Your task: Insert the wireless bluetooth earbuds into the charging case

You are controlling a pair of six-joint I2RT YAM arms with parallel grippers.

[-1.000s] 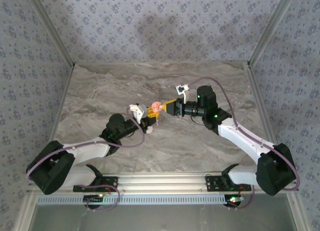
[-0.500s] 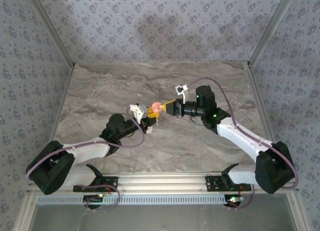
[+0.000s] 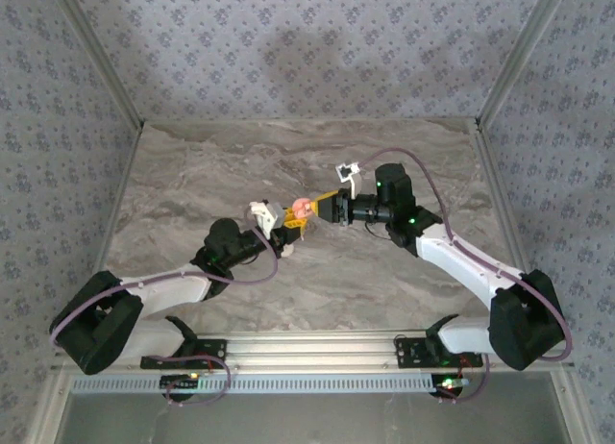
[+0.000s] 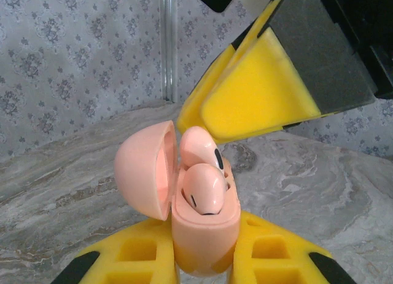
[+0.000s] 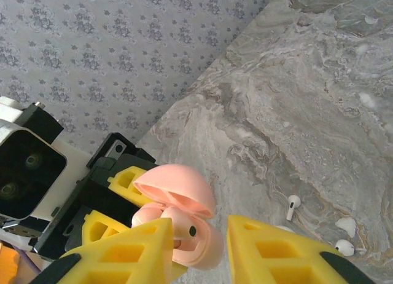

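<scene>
My left gripper (image 4: 206, 262) is shut on the lower body of a pink charging case (image 4: 206, 232) and holds it upright above the marble table, lid (image 4: 144, 170) swung open to the left. Two pink earbuds sit in the case, one in front (image 4: 202, 185) and one behind (image 4: 198, 145). My right gripper (image 5: 201, 235) is open by a narrow gap right at the case (image 5: 209, 247), its left finger (image 5: 132, 247) in front of the case's mouth. Its yellow fingers (image 4: 258, 93) hang just above the rear earbud in the left wrist view. In the top view both grippers meet at the case (image 3: 303, 208) mid-table.
A tiny white stemmed earbud (image 5: 293, 204) lies on the marble table (image 5: 295, 112) below my right gripper, with another small white piece (image 5: 345, 247) near it. Patterned walls close the table in at the back and sides.
The right gripper's jaws have parted a little beside the case. Both arms have barely moved, and the case stays in the left gripper.
</scene>
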